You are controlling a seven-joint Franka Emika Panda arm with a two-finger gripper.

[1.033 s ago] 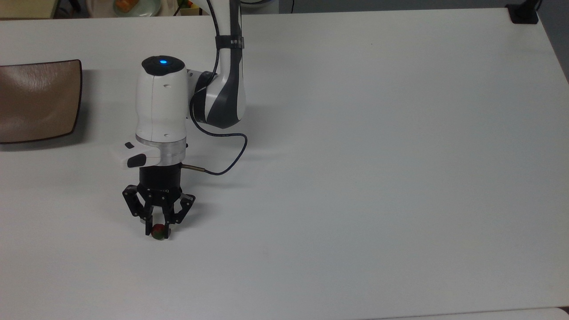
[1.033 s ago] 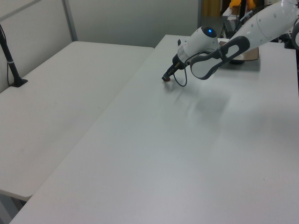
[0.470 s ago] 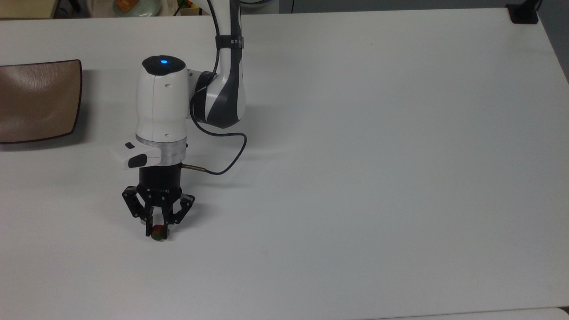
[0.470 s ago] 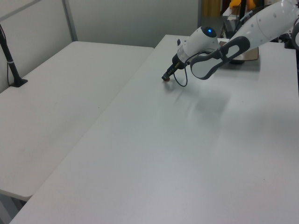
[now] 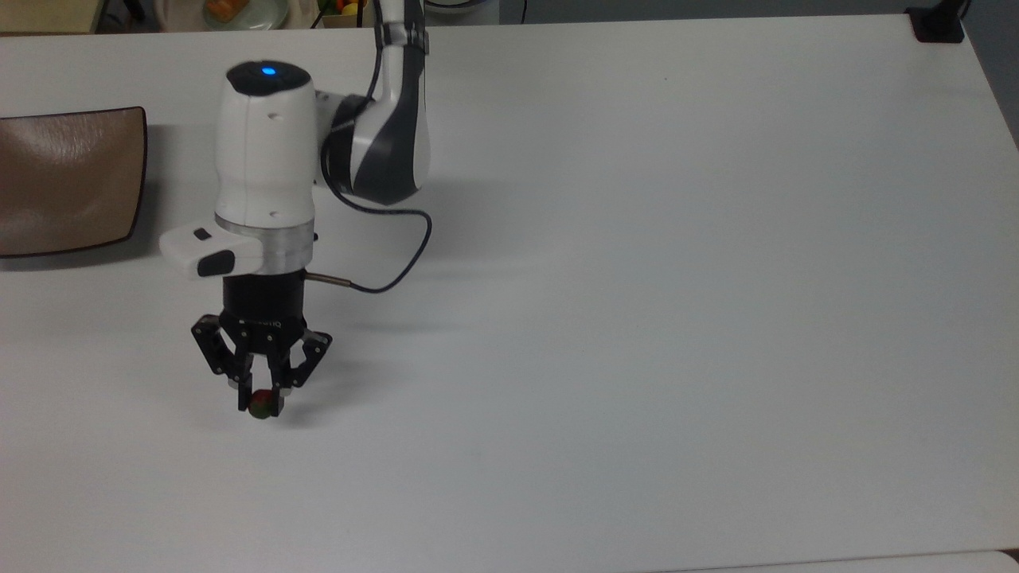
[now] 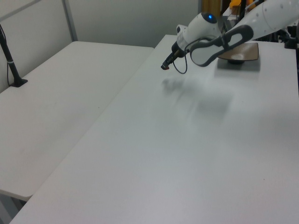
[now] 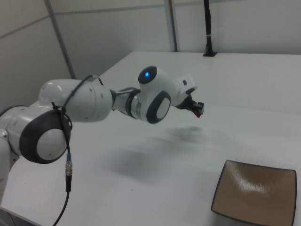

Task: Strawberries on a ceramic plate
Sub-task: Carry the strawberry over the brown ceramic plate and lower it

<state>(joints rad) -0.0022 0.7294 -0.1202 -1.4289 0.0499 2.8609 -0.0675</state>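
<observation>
Above the white table, clear of its surface, the strawberry is held pinched in the closed end effector; the ceramic plate is seen well apart, toward the top view's upper left

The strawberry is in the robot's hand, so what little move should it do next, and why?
Probably carry it toward the top view's left. The hand is shut on the strawberry, lifted off the table, and the ceramic plate there is bare.
</observation>
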